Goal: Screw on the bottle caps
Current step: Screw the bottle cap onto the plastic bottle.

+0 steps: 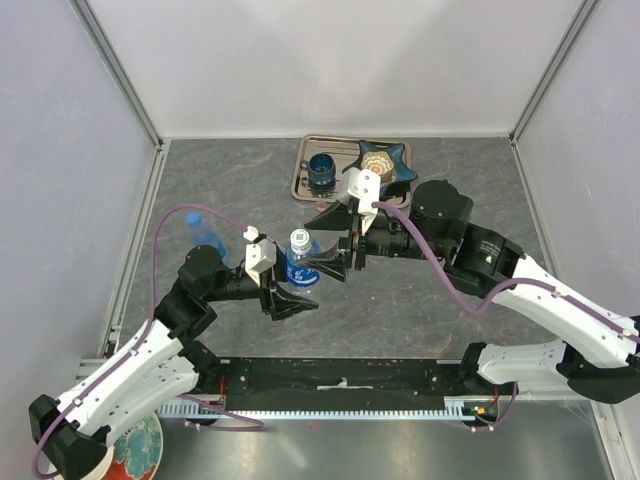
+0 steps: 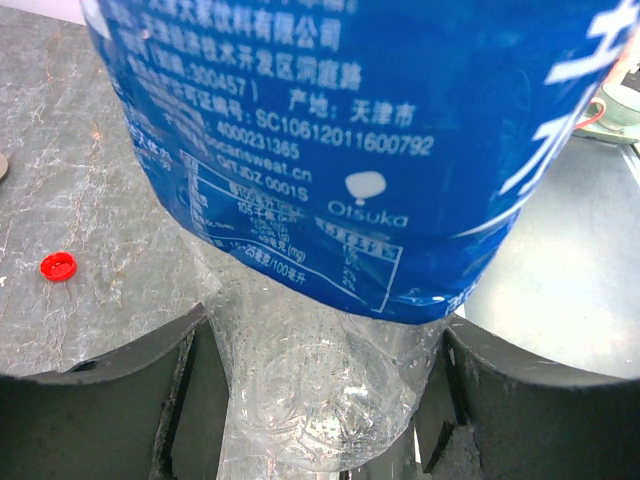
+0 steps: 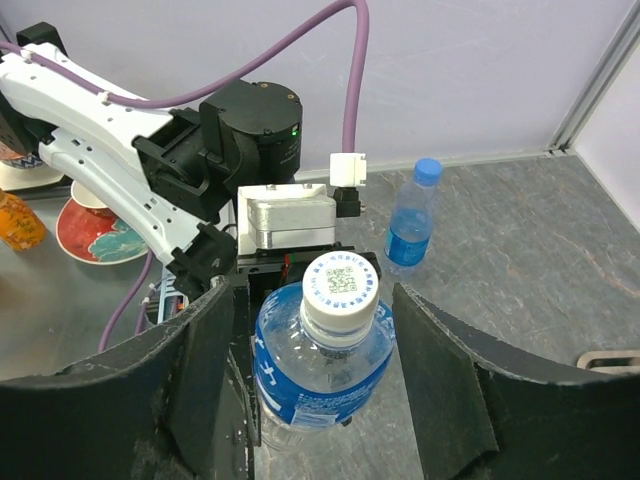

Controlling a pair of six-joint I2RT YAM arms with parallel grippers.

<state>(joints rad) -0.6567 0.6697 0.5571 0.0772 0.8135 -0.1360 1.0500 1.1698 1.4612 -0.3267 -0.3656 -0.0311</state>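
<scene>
— Near the middle of the worktop [image 1: 420,300], what has the left gripper [image 2: 322,335] got?

— A clear bottle [image 2: 300,120] with a blue label, held upright. The fingers [image 2: 150,400] press on the bare plastic below the label, one on each side, so it is pinching the bottle.

— And the right gripper [image 3: 312,300]?

— It reaches in from the far-right side, level with the neck. Its jaws stand spread on either side of the white cap [image 3: 340,283], with a gap showing on both sides. The cap sits on the neck. I can't tell how far it is screwed down.

— Where are the other caps?

— A red cap [image 2: 58,265] lies flat on the worktop, apart from the held bottle. I can't tell which edge it is nearer. A blue cap [image 3: 427,171] is on a second bottle [image 3: 410,225], which stands upright toward the left edge. Seen from above, the left arm's purple cable [image 1: 165,225] arches around it.

— Anything crowding the work?

— A metal tray [image 1: 303,165] lies against the far edge. It carries a dark blue cup [image 1: 322,172] and a star-shaped dish [image 1: 400,165]. From above, the right wrist covers part of that dish. A painted plate [image 1: 135,450] sits past the near-left corner, beside the left arm's base.
</scene>
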